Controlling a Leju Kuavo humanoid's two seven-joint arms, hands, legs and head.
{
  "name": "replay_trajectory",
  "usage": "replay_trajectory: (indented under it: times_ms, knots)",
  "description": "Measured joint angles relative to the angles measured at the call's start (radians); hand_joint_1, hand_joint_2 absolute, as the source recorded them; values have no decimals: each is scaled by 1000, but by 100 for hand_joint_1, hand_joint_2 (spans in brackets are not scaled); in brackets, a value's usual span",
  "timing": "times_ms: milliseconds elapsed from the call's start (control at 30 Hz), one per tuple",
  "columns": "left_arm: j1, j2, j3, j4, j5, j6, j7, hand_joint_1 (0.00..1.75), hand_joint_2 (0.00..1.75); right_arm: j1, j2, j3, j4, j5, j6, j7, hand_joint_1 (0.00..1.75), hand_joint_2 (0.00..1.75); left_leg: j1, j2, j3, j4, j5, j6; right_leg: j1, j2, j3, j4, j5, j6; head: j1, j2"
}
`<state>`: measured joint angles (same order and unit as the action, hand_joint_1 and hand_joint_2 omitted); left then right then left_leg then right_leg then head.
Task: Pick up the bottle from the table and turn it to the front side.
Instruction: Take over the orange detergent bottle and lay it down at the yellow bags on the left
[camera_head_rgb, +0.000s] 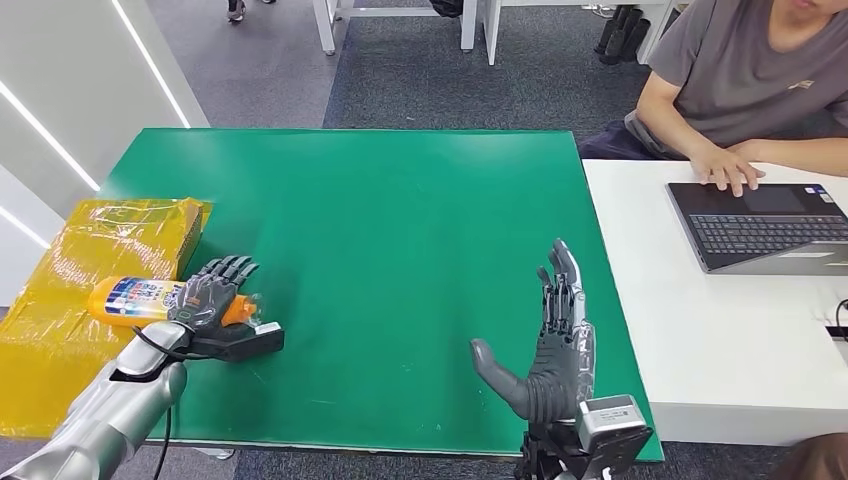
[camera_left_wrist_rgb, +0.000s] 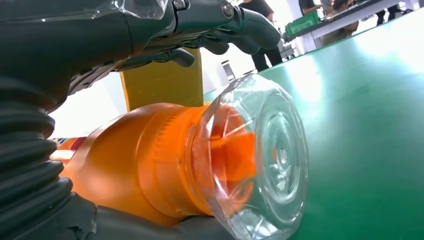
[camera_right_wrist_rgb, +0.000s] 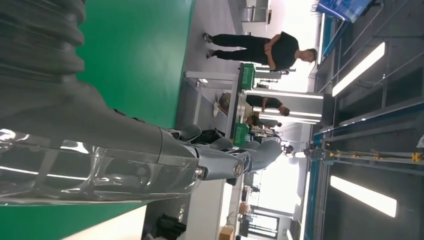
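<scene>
While under open left hand (camera_head_rgb: 208, 296), bottle (camera_head_rgb: 135, 299), label unreadable

1. The left hand (camera_head_rgb: 205, 296) is open over a lying orange-capped plastic bottle (camera_head_rgb: 140, 299) at the green surface's (camera_head_rgb: 380, 230) edge, beside a yellow wrapped package (camera_head_rgb: 90, 270).
2. The right hand (camera_head_rgb: 555, 345) hovers, fingers (camera_head_rgb: 562, 285) apart.
3. A person's hand (camera_head_rgb: 730, 168) touches a grey laptop (camera_head_rgb: 765, 225).

bottle (camera_head_rgb: 150, 298) at table (camera_head_rgb: 400, 250) left edge under left robot hand (camera_head_rgb: 212, 290), box (camera_head_rgb: 90, 290) beside it, laptop (camera_head_rgb: 765, 225) far right
</scene>
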<state>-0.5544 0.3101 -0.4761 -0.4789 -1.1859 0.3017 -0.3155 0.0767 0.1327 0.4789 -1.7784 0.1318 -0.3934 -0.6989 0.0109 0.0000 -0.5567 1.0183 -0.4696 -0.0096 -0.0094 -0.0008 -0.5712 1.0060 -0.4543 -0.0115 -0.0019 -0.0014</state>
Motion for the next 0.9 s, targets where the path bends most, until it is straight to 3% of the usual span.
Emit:
replay_trajectory:
  times_ms: [167, 467, 900]
  knots:
    - [57, -3, 40, -77, 26, 10, -33, 0, 175, -1, 5, -12, 0, 7, -9, 0, 0, 175, 0, 0, 0, 0, 0, 0, 0, 0, -1, 0, 0, 0, 0, 0]
    - [244, -37, 79, -398, 88, -19, -85, 0, 175, 1, 7, -19, 0, 22, -15, 4, 0, 175, 0, 1, -4, 0, 0, 0, 0, 1, -4, 0, 0, 0, 0, 0]
    - [333, -42, 89, -619, 164, -15, -122, 0, 175, 2, 7, -21, 0, 7, -37, 1, 0, 175, 0, 1, -4, 0, 0, 0, 0, 1, -5, 0, 0, 0, 0, 0]
